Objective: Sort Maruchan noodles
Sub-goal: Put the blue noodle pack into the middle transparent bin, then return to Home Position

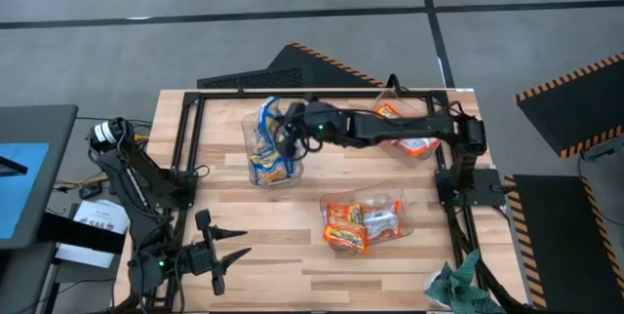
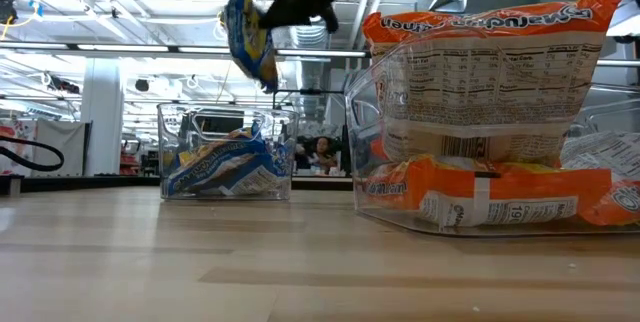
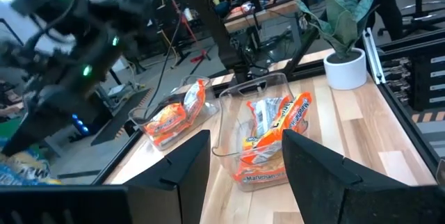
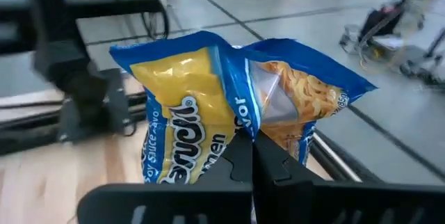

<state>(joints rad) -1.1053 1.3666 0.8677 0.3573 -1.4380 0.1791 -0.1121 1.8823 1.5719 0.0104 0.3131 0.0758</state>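
Yellow-and-blue noodle packet (image 4: 236, 106) hangs pinched at its middle between the right gripper's (image 4: 252, 156) closed fingers, apparently just above the bin of matching packets (image 1: 275, 153) so it can drop in, while the left gripper (image 1: 216, 255) waits spread open.

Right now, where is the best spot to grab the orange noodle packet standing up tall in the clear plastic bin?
Probably by its crimped top edge, coming straight down from above. The orange noodle packet stands upright in the clear plastic bin, its top poking above the rim, and the walls block its sides. The open left gripper is free; the right gripper already pinches a yellow-and-blue packet.
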